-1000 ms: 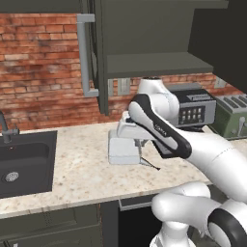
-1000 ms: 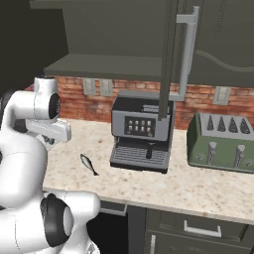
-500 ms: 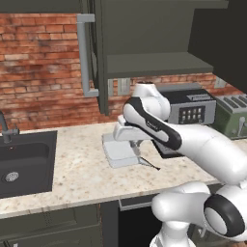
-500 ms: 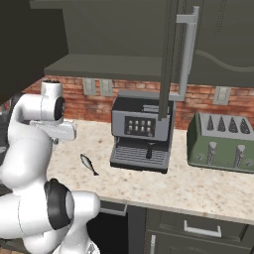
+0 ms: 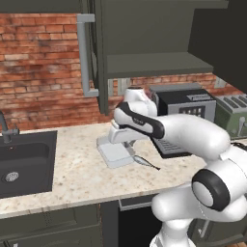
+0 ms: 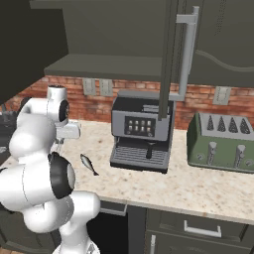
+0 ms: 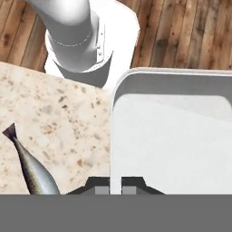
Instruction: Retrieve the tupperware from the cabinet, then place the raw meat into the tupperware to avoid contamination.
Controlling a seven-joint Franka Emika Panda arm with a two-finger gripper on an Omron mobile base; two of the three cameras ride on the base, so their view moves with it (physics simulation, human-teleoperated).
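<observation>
Setting the box down beside the fish

Our gripper is pinched shut on the tupperware's wall; the fish lies just beside it, at an angle.

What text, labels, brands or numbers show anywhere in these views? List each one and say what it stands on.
No readable text anywhere.
Coffee machine: its dark panel carries small pale button marks, too small to read.
Toaster: pale slot shapes and knobs, no lettering.
Tupperware, raw meat, cabinet: plain, no label.
</observation>
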